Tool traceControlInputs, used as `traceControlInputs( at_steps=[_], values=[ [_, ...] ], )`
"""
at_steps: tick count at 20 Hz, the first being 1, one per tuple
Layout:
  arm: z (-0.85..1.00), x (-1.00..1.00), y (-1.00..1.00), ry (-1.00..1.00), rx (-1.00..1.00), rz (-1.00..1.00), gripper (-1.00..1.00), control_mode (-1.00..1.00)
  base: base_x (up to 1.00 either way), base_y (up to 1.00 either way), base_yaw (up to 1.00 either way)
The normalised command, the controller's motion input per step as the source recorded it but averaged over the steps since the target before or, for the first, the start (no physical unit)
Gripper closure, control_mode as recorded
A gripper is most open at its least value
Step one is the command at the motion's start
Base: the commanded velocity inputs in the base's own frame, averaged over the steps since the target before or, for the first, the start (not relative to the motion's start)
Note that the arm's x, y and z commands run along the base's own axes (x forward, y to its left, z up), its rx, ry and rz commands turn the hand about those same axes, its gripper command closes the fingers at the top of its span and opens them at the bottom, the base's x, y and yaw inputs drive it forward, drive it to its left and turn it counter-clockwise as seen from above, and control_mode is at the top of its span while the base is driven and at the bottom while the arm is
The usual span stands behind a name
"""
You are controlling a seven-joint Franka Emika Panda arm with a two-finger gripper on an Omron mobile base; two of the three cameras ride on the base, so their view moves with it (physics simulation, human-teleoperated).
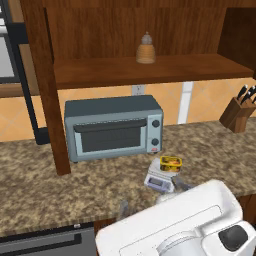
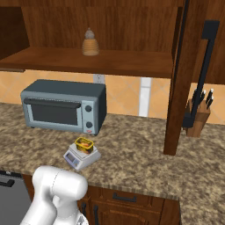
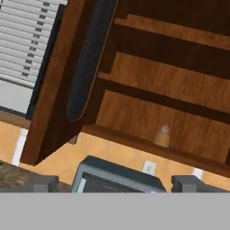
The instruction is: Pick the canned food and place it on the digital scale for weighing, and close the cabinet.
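The canned food, a squat yellow tin, rests on the digital scale on the granite counter in front of the toaster oven. The cabinet above stands open. Its left door and right door are swung out toward me. In the hand view the gripper is open and holds nothing. It points up at the cabinet shelves and the ribbed glass panel of the left door.
A grey-blue toaster oven sits under the cabinet. A tan bottle stands on the lowest shelf. A knife block is at the right. Drawers lie below the counter edge.
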Motion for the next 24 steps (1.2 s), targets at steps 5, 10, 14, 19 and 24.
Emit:
traceControlInputs(
  at_steps=[5,10,14,19,24],
  values=[
    [0.0,-0.17,1.0,-0.54,0.17,-0.28,-1.0,-1.0,0.0,0.0,0.0],
    [-0.02,0.23,0.98,-0.45,0.08,-0.37,-1.0,-1.0,0.0,0.0,0.0],
    [-0.22,0.91,0.49,-0.29,-0.01,-0.32,-1.0,-1.0,0.0,0.0,0.0],
    [-0.32,1.0,0.15,-0.15,-0.02,-0.21,-1.0,-1.0,0.0,0.0,0.0],
    [-0.26,0.96,0.1,-0.11,-0.01,-0.18,-1.0,-1.0,0.0,0.0,0.0]
  ],
)
